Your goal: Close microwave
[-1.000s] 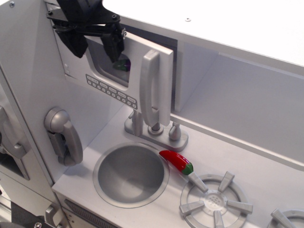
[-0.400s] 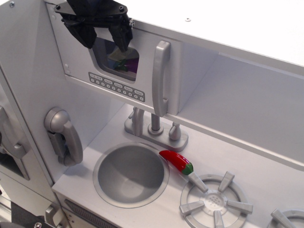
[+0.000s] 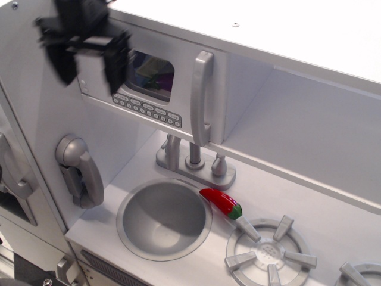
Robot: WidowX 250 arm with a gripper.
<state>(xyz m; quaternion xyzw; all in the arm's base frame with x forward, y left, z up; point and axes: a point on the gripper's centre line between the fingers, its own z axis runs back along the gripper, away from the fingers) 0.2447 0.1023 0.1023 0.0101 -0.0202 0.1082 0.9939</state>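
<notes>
The white microwave (image 3: 178, 71) sits in the upper left of the toy kitchen. Its door lies flush with the cabinet front. The door has a small dark rounded window (image 3: 152, 74), a grey button row (image 3: 147, 110) and a tall grey handle (image 3: 201, 98). My black gripper (image 3: 88, 70) is blurred in front of the door's left end, its two fingers (image 3: 116, 67) apart with nothing between them. It stands clear of the handle, to its left.
A grey toy phone handset (image 3: 80, 170) hangs on the left wall. Below are a round grey sink (image 3: 164, 219), a grey faucet (image 3: 195, 161), a red chili pepper (image 3: 221, 203) and burner grates (image 3: 269, 253). A doorless white shelf (image 3: 297, 131) lies to the right.
The microwave door swung from ajar to flush shut. My gripper then moved left and down, away from the window.
</notes>
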